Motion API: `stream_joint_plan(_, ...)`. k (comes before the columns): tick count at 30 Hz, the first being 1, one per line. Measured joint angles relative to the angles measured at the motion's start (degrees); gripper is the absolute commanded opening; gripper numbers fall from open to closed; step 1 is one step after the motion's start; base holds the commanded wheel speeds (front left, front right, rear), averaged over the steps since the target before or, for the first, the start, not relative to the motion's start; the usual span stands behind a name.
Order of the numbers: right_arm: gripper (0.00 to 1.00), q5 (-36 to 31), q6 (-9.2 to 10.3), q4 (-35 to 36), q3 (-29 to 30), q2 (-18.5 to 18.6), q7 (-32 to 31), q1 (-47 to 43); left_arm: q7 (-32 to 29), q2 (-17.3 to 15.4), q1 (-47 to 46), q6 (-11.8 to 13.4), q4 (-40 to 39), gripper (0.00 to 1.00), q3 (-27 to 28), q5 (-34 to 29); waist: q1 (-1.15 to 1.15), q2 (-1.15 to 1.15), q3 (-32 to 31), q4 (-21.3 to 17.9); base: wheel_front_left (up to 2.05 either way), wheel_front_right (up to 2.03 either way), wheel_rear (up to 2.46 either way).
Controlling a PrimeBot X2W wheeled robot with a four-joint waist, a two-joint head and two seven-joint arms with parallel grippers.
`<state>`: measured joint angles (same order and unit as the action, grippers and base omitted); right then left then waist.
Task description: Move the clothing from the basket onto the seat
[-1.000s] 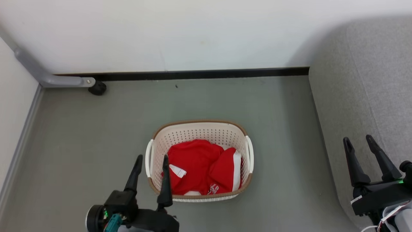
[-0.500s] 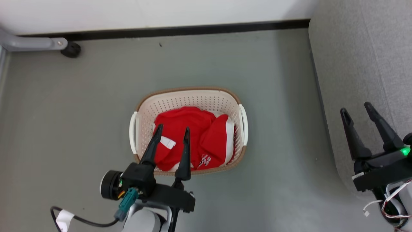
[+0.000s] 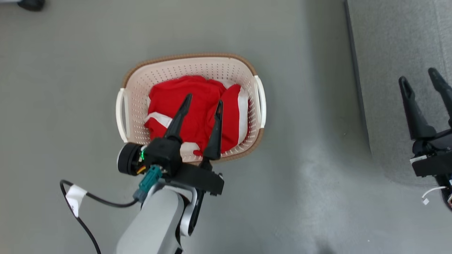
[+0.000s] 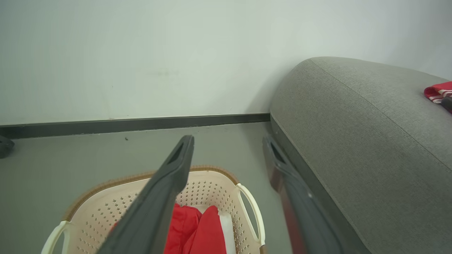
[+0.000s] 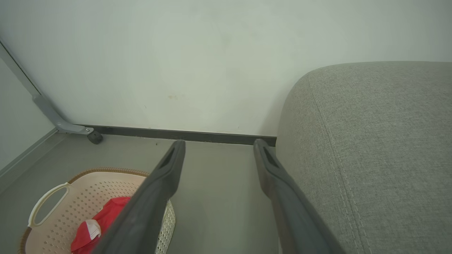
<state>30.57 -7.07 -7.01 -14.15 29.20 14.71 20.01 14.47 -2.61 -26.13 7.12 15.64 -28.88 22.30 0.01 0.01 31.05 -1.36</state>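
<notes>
- On the grey floor (image 3: pixel 53 88) at the left, a black cable (image 3: pixel 102 201) with a white tag trails beside the left arm's pale forearm.
- Just right of it stands the cream perforated laundry basket (image 3: pixel 190 56), brown-rimmed, with a white handle at each end. Its long axis runs left to right.
- Inside, the red clothing (image 3: pixel 166 97) lies heaped with white trim showing, covering most of the bottom. A broad white stripe runs near to far along the heap's right side. The heap is longer left to right, like the basket.
- The left gripper (image 3: pixel 204 99) hangs over the middle of the heap, jaws wide and holding nothing, fingers pointing far and a little right.
- In the left wrist view the fingertips (image 4: pixel 183 148) stand above the far rim, with red cloth lower and nearer the wrist. So the clothing seems to lie below the jaws and slightly back from them.
- The coming move looks like a drop into the heap. The gap between the fingers runs along the heap's length, so closing should gather a middle fold.
- Across a strip of floor to the right is the light-grey seat (image 3: pixel 388 42). A red-and-white striped cloth (image 4: pixel 437 91) lies on its top.
- The right gripper (image 3: pixel 417 76) is over the seat's left edge, jaws wide and empty, well apart from the basket. The left arm is clearly the nearer one.
</notes>
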Motion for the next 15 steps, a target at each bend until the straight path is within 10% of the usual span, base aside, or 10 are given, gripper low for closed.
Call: stream_joint_plan(15, 1.00, 2.3, 0.00, 4.2, -2.6, 4.4, 0.0, 6.8, 0.0, 0.1, -10.0, 0.0, 7.9, 1.00, 0.5, 7.1, 0.00, 0.00, 11.1, -0.6, 0.00, 0.00, 0.00)
